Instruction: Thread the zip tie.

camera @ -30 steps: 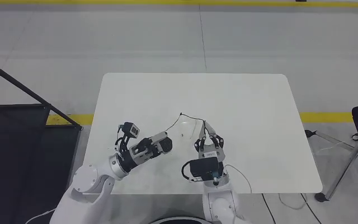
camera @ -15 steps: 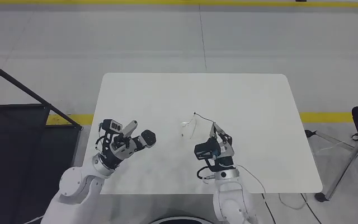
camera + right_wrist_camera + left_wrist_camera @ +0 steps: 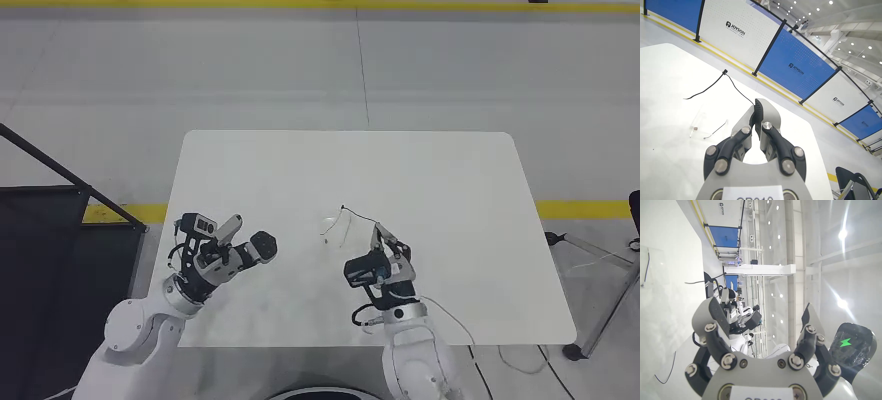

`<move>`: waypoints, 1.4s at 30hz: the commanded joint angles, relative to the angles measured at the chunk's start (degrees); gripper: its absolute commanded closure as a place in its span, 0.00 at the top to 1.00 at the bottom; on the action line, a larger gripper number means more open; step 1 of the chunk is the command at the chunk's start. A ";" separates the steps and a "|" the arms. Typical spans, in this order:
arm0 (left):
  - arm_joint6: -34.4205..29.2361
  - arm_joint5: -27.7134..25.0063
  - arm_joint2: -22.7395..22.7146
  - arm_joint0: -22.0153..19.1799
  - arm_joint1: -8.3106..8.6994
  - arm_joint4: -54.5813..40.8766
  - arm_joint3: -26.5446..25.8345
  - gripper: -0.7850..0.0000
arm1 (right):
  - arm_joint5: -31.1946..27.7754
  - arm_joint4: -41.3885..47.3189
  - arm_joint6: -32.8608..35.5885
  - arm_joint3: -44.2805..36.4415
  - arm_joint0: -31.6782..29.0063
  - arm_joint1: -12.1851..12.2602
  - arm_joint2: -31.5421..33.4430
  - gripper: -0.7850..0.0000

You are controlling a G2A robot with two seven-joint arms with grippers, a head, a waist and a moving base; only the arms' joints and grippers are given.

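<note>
Right wrist view: right pincer (image 3: 756, 106) tight on one end of zip tie (image 3: 725, 72), head out ahead.

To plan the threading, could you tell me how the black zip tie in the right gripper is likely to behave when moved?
The zip tie is probably floppy: it curves away from the right gripper and bends at its head. Being so thin, it is likely light. Its free tail may sway and be hard to aim.
</note>
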 commanded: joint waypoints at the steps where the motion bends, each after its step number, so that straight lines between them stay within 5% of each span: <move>1: 0.00 0.00 0.00 0.00 0.00 0.00 0.00 1.00 | -1.53 3.30 3.14 -0.59 0.49 -0.13 0.70 0.00; 8: 0.00 0.00 0.00 0.00 0.00 0.00 0.00 1.00 | -7.49 11.87 19.73 -0.44 6.35 -1.02 1.09 0.00; 33: 0.00 0.00 0.00 0.00 0.00 0.00 0.00 1.00 | -12.96 21.80 41.89 6.44 17.09 -2.64 0.87 0.00; 42: 0.00 0.00 0.00 0.00 0.00 0.00 0.00 1.00 | -13.00 21.73 42.21 6.47 17.21 -2.65 0.86 0.00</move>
